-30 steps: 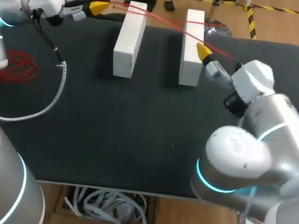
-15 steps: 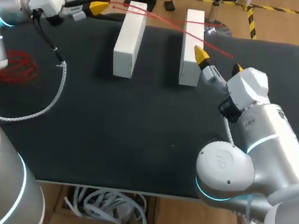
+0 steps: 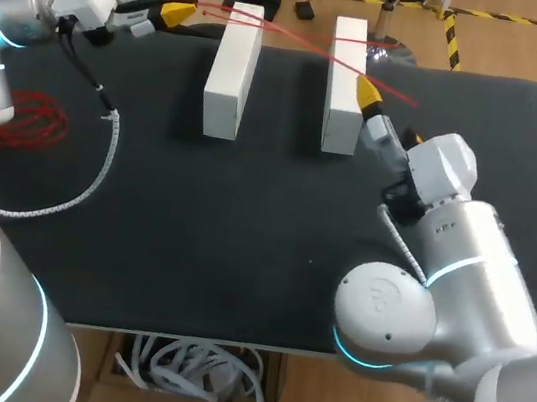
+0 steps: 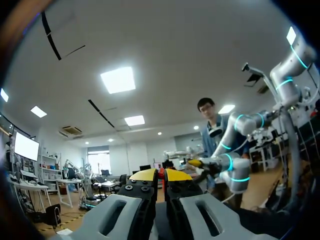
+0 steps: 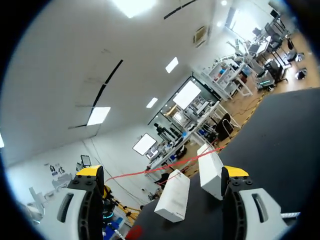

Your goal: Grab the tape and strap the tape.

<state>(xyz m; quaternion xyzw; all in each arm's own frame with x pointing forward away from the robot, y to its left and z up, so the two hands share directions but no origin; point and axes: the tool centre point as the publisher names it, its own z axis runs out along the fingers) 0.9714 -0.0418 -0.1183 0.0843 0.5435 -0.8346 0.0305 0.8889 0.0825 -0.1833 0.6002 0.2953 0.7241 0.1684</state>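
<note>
A thin red tape (image 3: 297, 42) stretches across the tops of two white blocks (image 3: 233, 69) (image 3: 345, 83). My left gripper (image 3: 176, 7) is at the table's far left edge, shut on one end of the tape; in the left wrist view the red strip shows pinched between the yellow tips (image 4: 161, 174). My right gripper (image 3: 367, 95) sits beside the right block, just under the tape's other end. In the right wrist view its fingers (image 5: 90, 171) stand wide open and hold nothing. The tape (image 5: 170, 163) and both blocks (image 5: 172, 197) lie ahead of it.
A bundle of red tape (image 3: 28, 120) lies at the left edge of the black table (image 3: 243, 238). A white spiral cable (image 3: 103, 161) hangs from my left arm across the table's left part.
My right arm's wrist has dropped nearer and its elbow has swung left, while its gripper stays by the right block. The left arm and the tape have not moved.
</note>
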